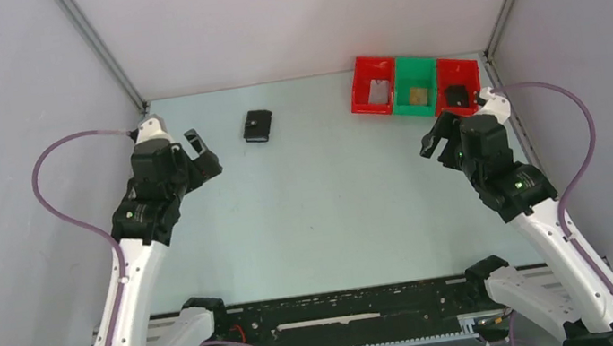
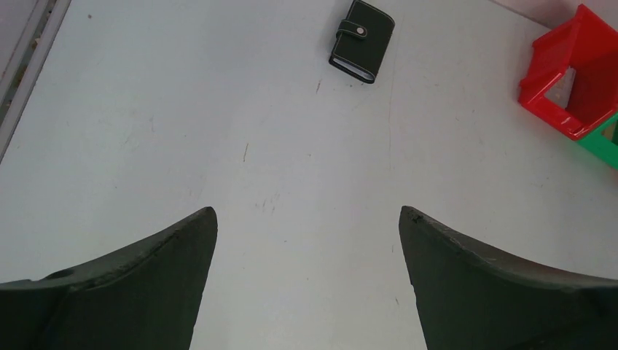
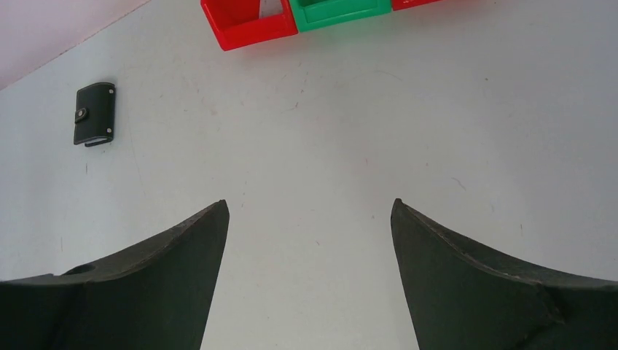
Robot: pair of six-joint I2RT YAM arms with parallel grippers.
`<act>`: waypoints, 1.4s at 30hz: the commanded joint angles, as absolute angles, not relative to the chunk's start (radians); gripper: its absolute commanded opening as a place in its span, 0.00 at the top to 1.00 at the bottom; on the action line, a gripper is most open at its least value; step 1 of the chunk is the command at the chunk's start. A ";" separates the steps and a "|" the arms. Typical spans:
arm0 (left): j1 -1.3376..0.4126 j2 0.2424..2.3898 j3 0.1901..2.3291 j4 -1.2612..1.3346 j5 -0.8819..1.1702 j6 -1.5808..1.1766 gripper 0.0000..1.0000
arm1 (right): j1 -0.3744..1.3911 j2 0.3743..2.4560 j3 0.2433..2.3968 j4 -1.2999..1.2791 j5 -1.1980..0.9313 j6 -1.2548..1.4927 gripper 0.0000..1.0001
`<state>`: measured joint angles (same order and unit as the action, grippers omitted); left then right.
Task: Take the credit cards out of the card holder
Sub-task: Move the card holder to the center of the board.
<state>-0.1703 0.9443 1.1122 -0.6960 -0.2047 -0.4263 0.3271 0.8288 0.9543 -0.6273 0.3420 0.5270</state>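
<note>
Closed black card holder (image 1: pixel 257 125), tab snapped, flat on table (image 1: pixel 327 215) near far edge, left of centre. Left pincer (image 1: pixel 203 153) and right pincer (image 1: pixel 438 135) released, spread wide, gripping nothing.

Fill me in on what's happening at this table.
Nothing is being handled yet. The black card holder lies closed on the table, its tab snapped shut. The left arm and right arm both hover above the table with jaws wide open and empty, touching nothing. The left arm is the nearer one to the holder. A row of red and green bins sits at the far right, close to the right arm.
</note>
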 commanded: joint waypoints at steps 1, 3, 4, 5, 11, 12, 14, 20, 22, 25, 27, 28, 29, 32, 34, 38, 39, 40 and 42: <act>-0.164 0.908 1.097 -0.651 -0.200 -0.425 0.00 | 0.323 0.832 0.959 -0.618 0.358 0.548 0.09; -0.164 0.909 1.097 -0.650 -0.197 -0.420 0.00 | 0.324 0.836 0.959 -0.622 0.356 0.559 0.09; -0.165 0.909 1.096 -0.650 -0.193 -0.417 0.00 | 0.324 0.836 0.959 -0.624 0.355 0.563 0.09; -0.164 0.910 1.095 -0.650 -0.187 -0.415 0.00 | 0.324 0.837 0.959 -0.627 0.354 0.566 0.09; -0.165 0.910 1.087 -0.640 -0.166 -0.397 0.00 | 0.323 0.835 0.959 -0.640 0.354 0.579 0.09; -0.165 0.912 1.085 -0.636 -0.160 -0.394 0.00 | 0.324 0.833 0.959 -0.642 0.356 0.581 0.09; -0.166 0.914 1.069 -0.616 -0.132 -0.381 0.00 | 0.324 0.832 0.959 -0.645 0.357 0.584 0.09; -0.187 1.085 1.151 -0.576 -0.115 -0.364 0.00 | 0.324 0.836 0.959 -0.652 0.348 0.601 0.10; -0.208 1.200 1.244 -0.601 -0.136 -0.340 0.00 | 0.324 0.824 0.958 -0.665 0.353 0.627 0.10; -0.236 1.387 1.411 -0.643 -0.187 -0.329 0.00 | 0.324 0.802 0.938 -0.656 0.348 0.652 0.10; -0.249 1.545 1.580 -0.726 -0.195 -0.323 0.00 | 0.324 0.794 0.923 -0.631 0.322 0.656 0.10; -0.255 1.616 1.663 -0.759 -0.192 -0.312 0.00 | 0.324 0.797 0.922 -0.627 0.306 0.657 0.10; -0.262 1.707 1.733 -0.787 -0.195 -0.296 0.00 | 0.324 0.800 0.922 -0.624 0.289 0.659 0.10; -0.263 1.888 1.939 -0.858 -0.202 -0.253 0.00 | 0.327 0.815 0.922 -0.626 0.261 0.666 0.10; -0.264 1.995 2.064 -0.908 -0.204 -0.218 0.00 | 0.327 0.826 0.923 -0.627 0.245 0.669 0.10; -0.263 2.155 2.246 -0.943 -0.208 -0.179 0.00 | 0.328 0.824 0.925 -0.640 0.213 0.695 0.11; -0.262 2.184 2.265 -0.930 -0.203 -0.172 0.00 | 0.329 0.825 0.925 -0.646 0.214 0.700 0.11; -0.262 2.206 2.275 -0.913 -0.201 -0.171 0.00 | 0.329 0.825 0.925 -0.650 0.216 0.700 0.11; -0.259 2.250 2.283 -0.874 -0.189 -0.186 0.00 | 0.328 0.828 0.922 -0.646 0.201 0.689 0.10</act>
<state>-0.2619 2.1998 2.2017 -0.8829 -0.1848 -0.2199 0.3271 0.8288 0.9226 -0.6552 0.2249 0.6727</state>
